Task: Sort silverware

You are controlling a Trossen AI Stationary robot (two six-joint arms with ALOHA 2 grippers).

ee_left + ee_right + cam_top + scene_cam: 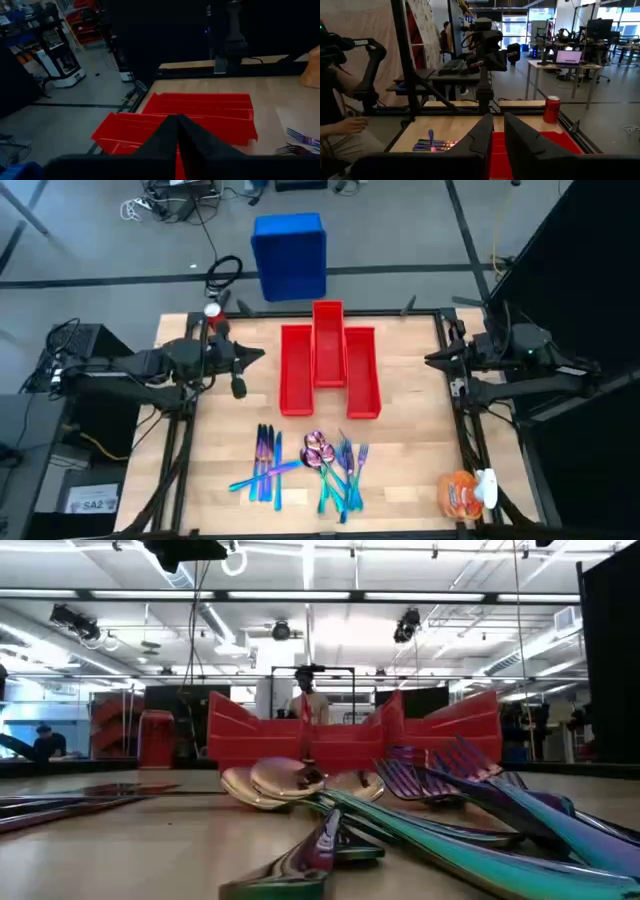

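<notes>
The silverware (305,468) lies loose at the near edge of the desk (410,470), already roughly grouped: a bundle of knives (266,465) to one side, spoons (318,450) in the middle with their bowls towards the bins, and forks (348,465) fanned out just beside them. None of it is in the three red bins (329,365), which stand side by side in the desk's middle, the centre one pushed farther back, so each kind has its own trough to go into. Sorting has apparently not begun.

Both arms wait at the desk's sides, well away from the cutlery. The left gripper (258,356) points in from the left edge towards the bins; its fingers (187,137) meet at the tips and hold nothing. The right gripper (432,360) rests at the right edge, its fingers (520,137) a narrow slit apart and empty.

A red can (212,311) stands at the far left corner, and an orange packet (458,492) lies at the near right corner, both clear of the reaching paths.
</notes>
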